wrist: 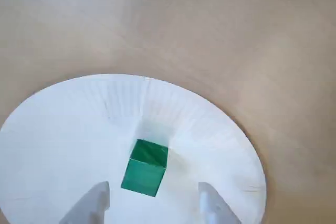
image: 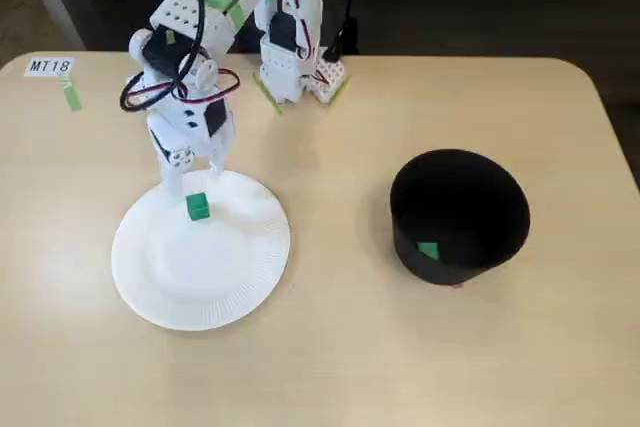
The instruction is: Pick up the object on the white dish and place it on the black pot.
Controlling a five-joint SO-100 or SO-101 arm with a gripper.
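A tiny green cube, the object (image: 197, 207) (wrist: 145, 167), rests on the white dish (image: 200, 272) (wrist: 63, 129), near its far rim in the fixed view. My gripper (image: 193, 179) (wrist: 153, 205) hangs just above that rim, open, its two fingertips (wrist: 93, 203) straddling the cube's sides in the wrist view without touching it. The black pot (image: 458, 215) stands to the right on the table, with another green block (image: 428, 249) lying inside it.
The arm's white base (image: 290, 57) sits at the table's far edge, with wires hanging beside it. A label reading MT18 (image: 50, 66) is stuck at the far left corner. Bare wood lies between dish and pot.
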